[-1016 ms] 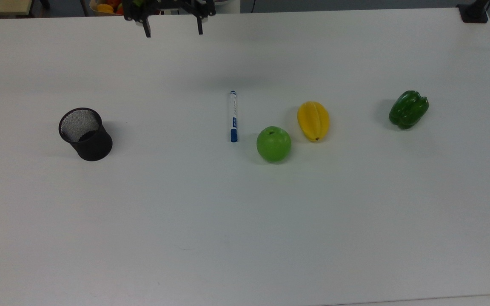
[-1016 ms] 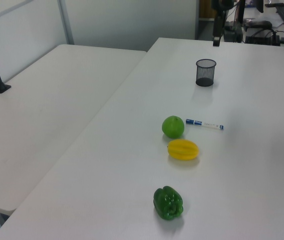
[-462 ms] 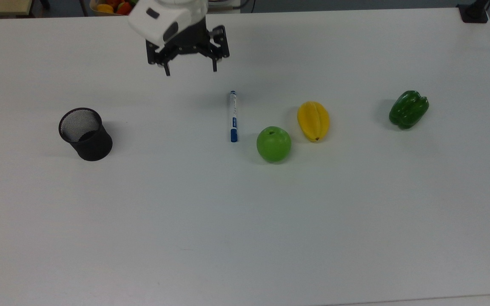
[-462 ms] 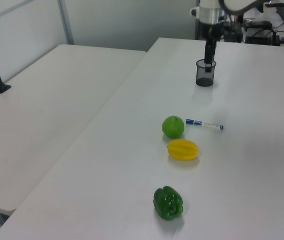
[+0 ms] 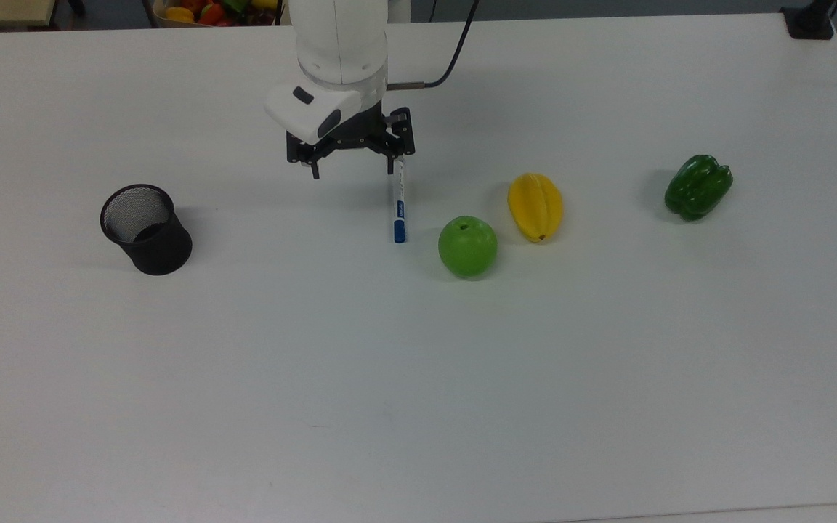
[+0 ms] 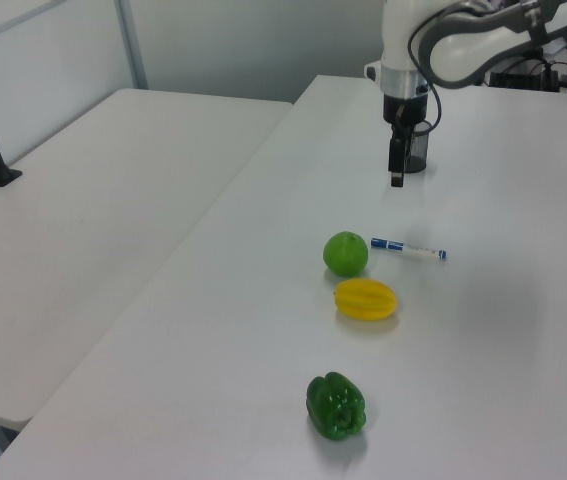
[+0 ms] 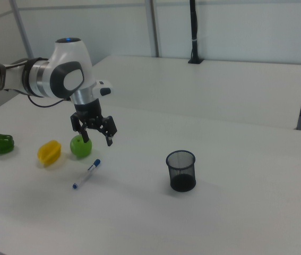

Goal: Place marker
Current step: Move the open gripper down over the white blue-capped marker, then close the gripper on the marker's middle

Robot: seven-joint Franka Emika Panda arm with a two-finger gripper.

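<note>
Top view has the gripper spread wide and empty above the table, near the marker, which lies flat just beside the green apple; this looks like the reach, so next centre over the barrel and descend.

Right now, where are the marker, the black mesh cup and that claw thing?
marker (image 5: 399, 207): top view, on its blue label.
black mesh cup (image 5: 159, 250): top view, on its outer wall.
tool (image 7: 98, 138): right view, midway between its spread fingertips.
</note>
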